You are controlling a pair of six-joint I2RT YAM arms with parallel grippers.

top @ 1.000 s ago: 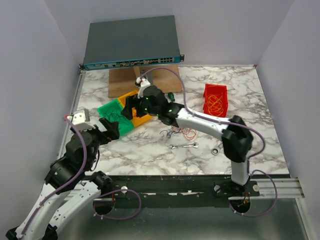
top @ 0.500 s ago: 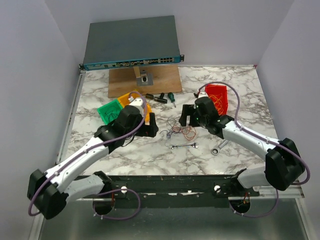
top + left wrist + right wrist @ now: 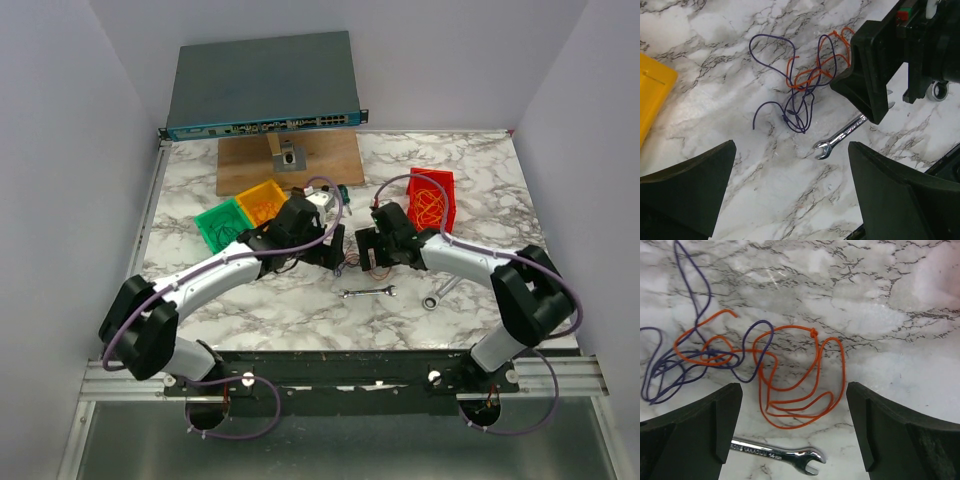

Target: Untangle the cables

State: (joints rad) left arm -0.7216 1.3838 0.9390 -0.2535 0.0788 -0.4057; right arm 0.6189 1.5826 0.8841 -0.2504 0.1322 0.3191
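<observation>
Cables (image 3: 800, 95): one purple cable (image 3: 680, 371) and one orange cable (image 3: 843, 370), crossed in a loose heap lying flat mid-table on the marble table (image 3: 500, 290), between my two grippers, with a wrench (image 3: 842, 136) just beside them on the near side. My left gripper (image 3: 790, 192): jaws wide, holding nothing, above the purple side. My right gripper (image 3: 792, 427): jaws wide, holding nothing, above the orange loops. Handling, as I judge it: each gripper takes one colour only, well away from the crossings, pinches a single strand clear of the wrench, then both draw apart slowly and low so the loops slide out rather than cinch. Right wrist view: shows a small knot in the orange cable, and its loops lying mostly free of the purple. Left wrist view: shows the purple crossings and the corner of a yellow bin (image 3: 652, 95). Top view: the tangle is mostly hidden by my grippers, but only here is the red bin (image 3: 413, 200) seen, with more orange cables in it.
</observation>
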